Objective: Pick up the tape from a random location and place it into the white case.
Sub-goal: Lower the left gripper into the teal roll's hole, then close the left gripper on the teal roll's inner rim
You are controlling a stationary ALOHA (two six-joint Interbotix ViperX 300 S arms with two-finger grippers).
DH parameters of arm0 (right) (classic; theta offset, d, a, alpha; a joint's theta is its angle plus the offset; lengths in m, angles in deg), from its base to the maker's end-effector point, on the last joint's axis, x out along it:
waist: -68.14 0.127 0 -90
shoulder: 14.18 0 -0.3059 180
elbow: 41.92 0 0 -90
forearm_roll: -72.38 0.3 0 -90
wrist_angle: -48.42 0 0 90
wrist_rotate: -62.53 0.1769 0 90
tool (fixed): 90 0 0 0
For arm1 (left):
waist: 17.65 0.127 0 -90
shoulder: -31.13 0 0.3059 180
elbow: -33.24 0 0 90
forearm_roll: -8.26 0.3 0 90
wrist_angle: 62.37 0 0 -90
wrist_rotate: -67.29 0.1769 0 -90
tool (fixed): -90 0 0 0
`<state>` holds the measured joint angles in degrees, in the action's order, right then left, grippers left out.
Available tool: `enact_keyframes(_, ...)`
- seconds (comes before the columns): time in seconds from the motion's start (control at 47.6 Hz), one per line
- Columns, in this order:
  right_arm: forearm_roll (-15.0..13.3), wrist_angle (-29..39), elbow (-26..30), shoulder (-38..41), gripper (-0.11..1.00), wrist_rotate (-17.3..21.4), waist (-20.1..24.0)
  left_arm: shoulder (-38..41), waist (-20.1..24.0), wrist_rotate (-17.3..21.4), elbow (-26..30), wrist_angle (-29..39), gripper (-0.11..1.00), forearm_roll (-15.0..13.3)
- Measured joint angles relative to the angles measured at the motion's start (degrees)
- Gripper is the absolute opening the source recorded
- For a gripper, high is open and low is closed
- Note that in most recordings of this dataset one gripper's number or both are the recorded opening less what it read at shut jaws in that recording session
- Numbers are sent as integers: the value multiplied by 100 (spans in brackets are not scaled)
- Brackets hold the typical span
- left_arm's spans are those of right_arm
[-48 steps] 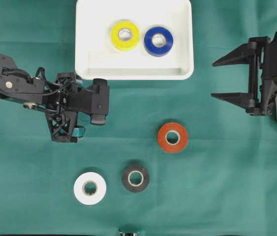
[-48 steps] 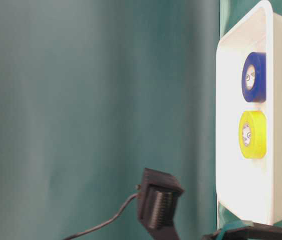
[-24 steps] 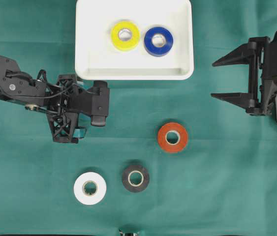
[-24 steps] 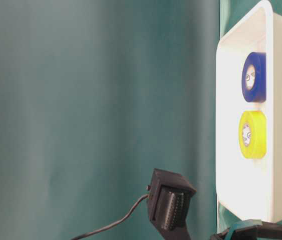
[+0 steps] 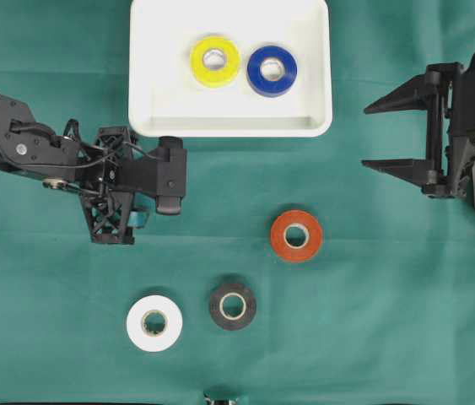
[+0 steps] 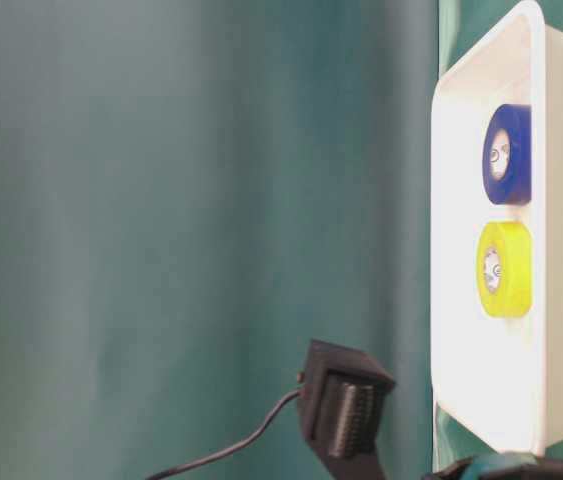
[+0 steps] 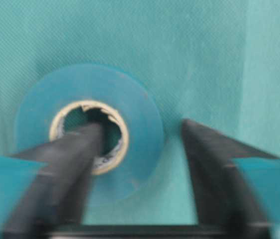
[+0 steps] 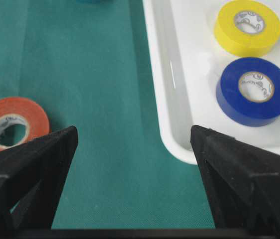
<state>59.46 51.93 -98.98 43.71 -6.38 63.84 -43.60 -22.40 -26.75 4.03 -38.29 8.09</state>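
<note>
The white case (image 5: 230, 125) lies at the top of the green cloth and already holds a yellow roll (image 5: 214, 61) and a blue roll (image 5: 272, 70), side by side. Red (image 5: 296, 235), black (image 5: 233, 305) and white (image 5: 154, 323) rolls lie loose on the cloth. The left gripper (image 7: 137, 149) is down over a teal tape roll (image 7: 87, 130), one finger in its core, one outside, jaws partly closed; whether they pinch it yet cannot be told. The right gripper (image 8: 135, 149) hangs wide open and empty beside the case.
</note>
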Motion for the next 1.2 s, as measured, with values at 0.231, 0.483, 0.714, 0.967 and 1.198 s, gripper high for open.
enact_keyframes(0.231,-9,0,0,0,90,0,0,-9,0,9,0,26,22,-9)
enact_keyframes(0.483,0,0,0,0,90,0,0,-9,0,9,0,35,22,0)
enact_keyframes(0.714,0,0,0,0,90,0,0,-9,0,9,0,35,22,0)
enact_keyframes(0.967,0,0,9,0,90,0,9,-88,-18,0,9,185,22,0)
enact_keyframes(1.198,0,0,9,0,90,0,9,-457,-26,-18,97,545,22,0)
